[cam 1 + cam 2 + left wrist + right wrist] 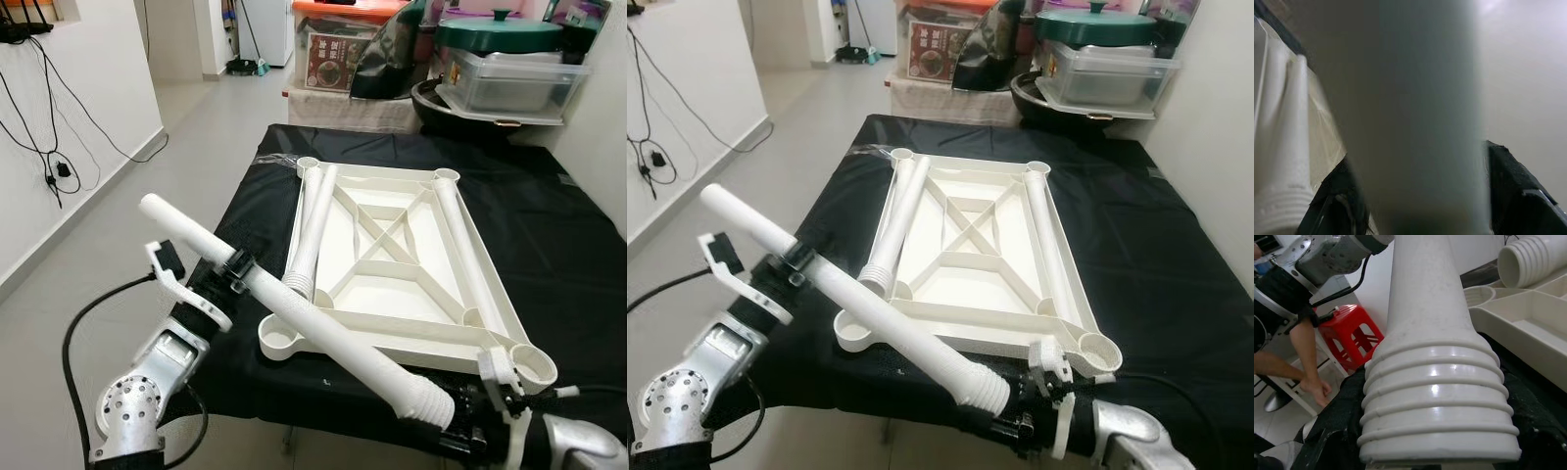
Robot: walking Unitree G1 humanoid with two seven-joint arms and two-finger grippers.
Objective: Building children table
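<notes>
The held table leg (294, 313) looks like smooth white plastic with a slight sheen, its threaded end (1437, 406) ribbed and glossy. The upturned tabletop (392, 264) is matt cream plastic. The surface wears a black cloth (549, 235), matt and lightly creased. The arms (137, 392) are brushed silver metal with black pincer parts.

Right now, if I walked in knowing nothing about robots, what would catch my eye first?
Probably the long white table leg held slantwise in front of the robot, with the left gripper shut around its smooth part and the right gripper on its ribbed end. Behind it, an upside-down white tabletop lies on a black cloth, with three more legs resting in it. A red stool stands nearby.
</notes>
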